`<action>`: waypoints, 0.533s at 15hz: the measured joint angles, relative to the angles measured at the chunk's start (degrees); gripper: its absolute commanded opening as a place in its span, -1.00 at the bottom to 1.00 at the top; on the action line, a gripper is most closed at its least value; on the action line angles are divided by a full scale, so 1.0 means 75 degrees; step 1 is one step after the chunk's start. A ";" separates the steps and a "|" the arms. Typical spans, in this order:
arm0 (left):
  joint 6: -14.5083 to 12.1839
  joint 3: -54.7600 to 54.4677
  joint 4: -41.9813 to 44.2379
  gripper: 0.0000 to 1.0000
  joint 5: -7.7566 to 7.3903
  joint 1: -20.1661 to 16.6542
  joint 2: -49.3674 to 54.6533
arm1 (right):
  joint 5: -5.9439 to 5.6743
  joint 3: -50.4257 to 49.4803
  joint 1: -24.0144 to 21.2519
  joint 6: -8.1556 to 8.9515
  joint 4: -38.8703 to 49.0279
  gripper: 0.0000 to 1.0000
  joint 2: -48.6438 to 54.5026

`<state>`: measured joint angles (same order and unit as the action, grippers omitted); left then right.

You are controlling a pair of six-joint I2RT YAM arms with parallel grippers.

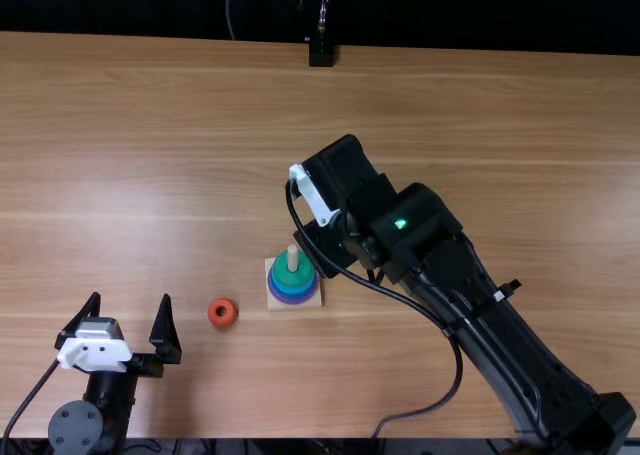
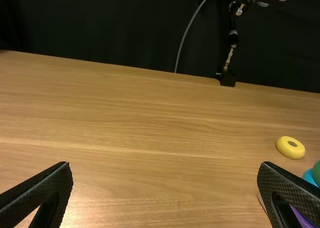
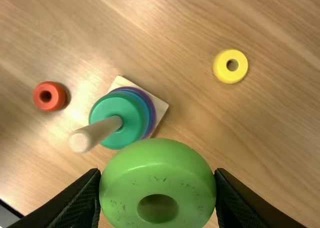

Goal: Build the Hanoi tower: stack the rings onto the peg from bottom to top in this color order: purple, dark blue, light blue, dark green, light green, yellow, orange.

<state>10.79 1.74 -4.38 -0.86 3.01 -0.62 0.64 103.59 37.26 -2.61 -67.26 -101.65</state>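
On the square pale wooden base (image 3: 161,106), roughly half of the Hanoi tower is seen to be built. A purple ring (image 2: 303,219) is placed low on the pale wooden peg (image 3: 95,134), with blue rings (image 3: 144,105) above it, whose two shades cannot be told apart with certainty, and a broad dark green ring (image 3: 111,105) is set on top. The order so far is judged to be correct, with four rings threaded.

Three are left. The thick light green ring (image 3: 157,160) is held beside the peg, clamped between the jaws of the right gripper (image 3: 157,174); its seating on the dark green one is judged to be the step in hand. The small yellow ring (image 3: 240,67) and the small orange ring (image 1: 213,316) are laid flat on the tabletop (image 1: 150,125), each apart from the base, and are to be added in that turn. At the near left, the jaws of the left gripper (image 1: 131,297) are held wide apart, with nothing gripped.

The rings are smoothly finished and rounded at the edges, and the light green one is marked with small dark scuffs. The peg is unpainted and round-tipped. Streaky grain is shown by the light brown wood, and a fine mesh texture by the black pads (image 2: 287,193).
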 measured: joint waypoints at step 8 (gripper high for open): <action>-0.0003 0.0000 -0.0003 1.00 -0.0006 0.0000 0.0000 | -0.0003 0.0248 0.0618 0.0023 0.0085 -1.00 -0.0213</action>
<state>10.76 1.74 -4.40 -0.91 3.01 -0.62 0.62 105.45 41.89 -2.44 -66.63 -103.24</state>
